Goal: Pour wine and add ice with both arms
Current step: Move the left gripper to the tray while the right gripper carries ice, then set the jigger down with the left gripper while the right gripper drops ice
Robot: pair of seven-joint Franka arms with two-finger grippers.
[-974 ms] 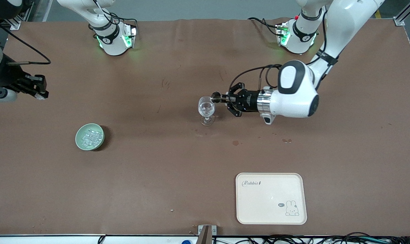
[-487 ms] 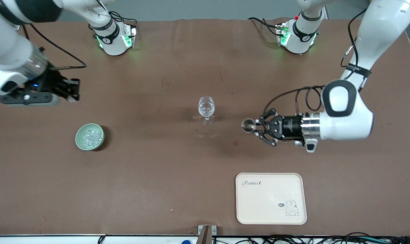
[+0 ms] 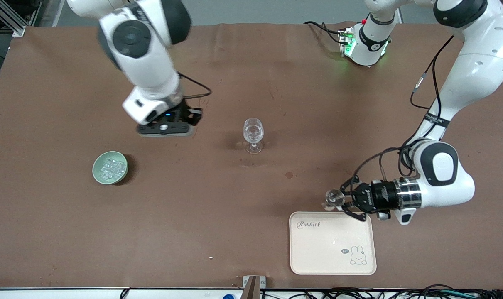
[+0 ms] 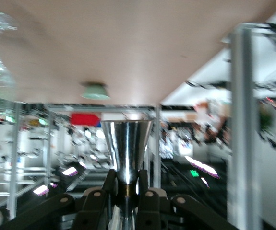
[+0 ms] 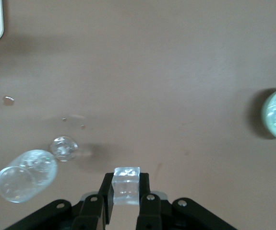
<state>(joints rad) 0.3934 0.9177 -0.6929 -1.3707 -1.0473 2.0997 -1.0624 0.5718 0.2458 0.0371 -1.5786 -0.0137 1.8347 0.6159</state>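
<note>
So an ice cube (image 5: 126, 186) is clamped in the right gripper (image 5: 126, 191) fingers over the counter (image 3: 234, 207), headed for the glass (image 3: 253, 133); a metal cup (image 3: 332, 197) is pinched in the left gripper (image 3: 346, 198) by the tray (image 3: 332, 265), probably to be parked there. More ice sits in the bowl (image 3: 110, 167).

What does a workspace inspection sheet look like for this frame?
Surface: brown table, small stains.
Job's things: stemmed glass upright mid-table; green bowl with ice.
Clutter: cream tray, bare.
End effectors: right end effector shut on ice cube, over the table between bowl and glass; left end effector shut on metal cup above the tray's edge.
Cables: black, along both arms.
Surroundings: metal framing, blurred.
</note>
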